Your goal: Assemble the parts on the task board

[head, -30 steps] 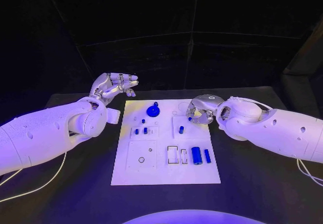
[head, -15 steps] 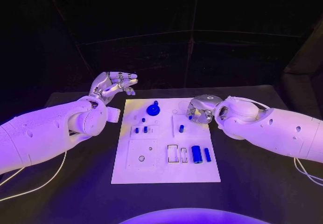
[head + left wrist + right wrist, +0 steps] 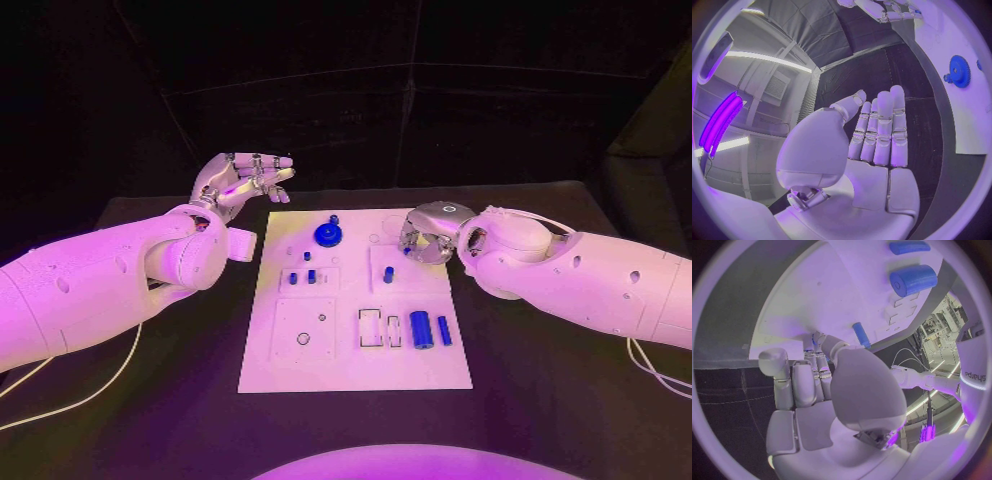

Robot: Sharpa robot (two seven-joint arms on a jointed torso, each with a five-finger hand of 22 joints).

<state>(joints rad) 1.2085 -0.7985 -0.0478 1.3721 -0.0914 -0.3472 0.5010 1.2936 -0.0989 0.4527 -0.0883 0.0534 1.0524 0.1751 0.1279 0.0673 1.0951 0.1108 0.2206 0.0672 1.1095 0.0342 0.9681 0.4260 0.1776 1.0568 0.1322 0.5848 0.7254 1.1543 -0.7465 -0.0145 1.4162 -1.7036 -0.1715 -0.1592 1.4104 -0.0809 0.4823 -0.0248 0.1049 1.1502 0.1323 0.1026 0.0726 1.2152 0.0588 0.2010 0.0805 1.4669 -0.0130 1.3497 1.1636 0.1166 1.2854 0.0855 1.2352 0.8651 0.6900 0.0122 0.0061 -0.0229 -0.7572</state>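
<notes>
Head view: the task board (image 3: 289,370) lies mid-frame on the black counter (image 3: 548,400); the left hand (image 3: 242,180) hovers upper left, fingers loosely spread, empty. The right hand (image 3: 428,233) curls over the board's upper right; its grasp cannot be told.

Left wrist view: a blue gear (image 3: 959,71) sits on the board.

Right wrist view: its fingers (image 3: 811,375) hover over the board near a blue peg (image 3: 861,334).

The task board (image 3: 281,370) lies in the middle of the table (image 3: 548,400). On its far end sits a gear (image 3: 329,236). Nearer, on the board's left half, two small pegs (image 3: 300,278) stand side by side; to their right lies a short pin (image 3: 388,275). Near the board's right edge a thick cylinder (image 3: 420,331) lies with a thinner rod (image 3: 444,332) just to its right. The left hand (image 3: 242,183) is beyond the board's far left corner, the right hand (image 3: 430,232) over its far right part.
</notes>
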